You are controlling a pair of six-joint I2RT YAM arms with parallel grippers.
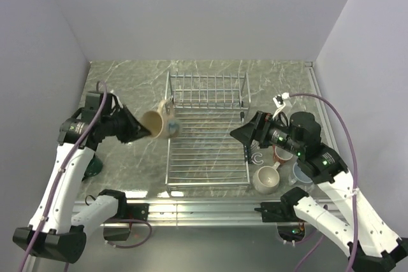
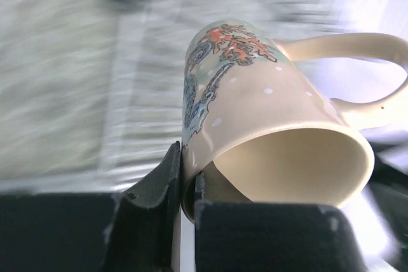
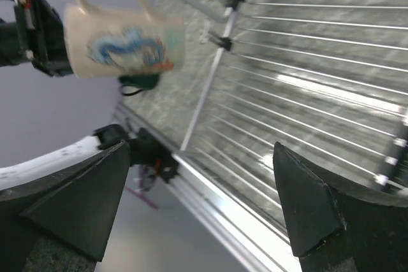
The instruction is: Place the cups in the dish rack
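My left tool (image 1: 145, 132) is clamped on the tan mug (image 1: 158, 121), which hangs at the near-left edge of the dish rack (image 1: 207, 176). Straight ahead of it, the rack's flat grid gives open room. At the rack's far edge my right tool (image 1: 241, 137) hovers with its jaws wide, blocking a full crossing. To the left of the mug's path, toward the back wall, the upright slotted section (image 1: 207, 90) stands as a barrier. Behind my left tool, under the arm, sits the dark teal mug (image 1: 94, 169). Behind my right tool, the cream mug (image 1: 266, 178), red mug (image 1: 280, 155) and pale blue mug (image 1: 298, 173) crowd the worktop (image 1: 127, 81).
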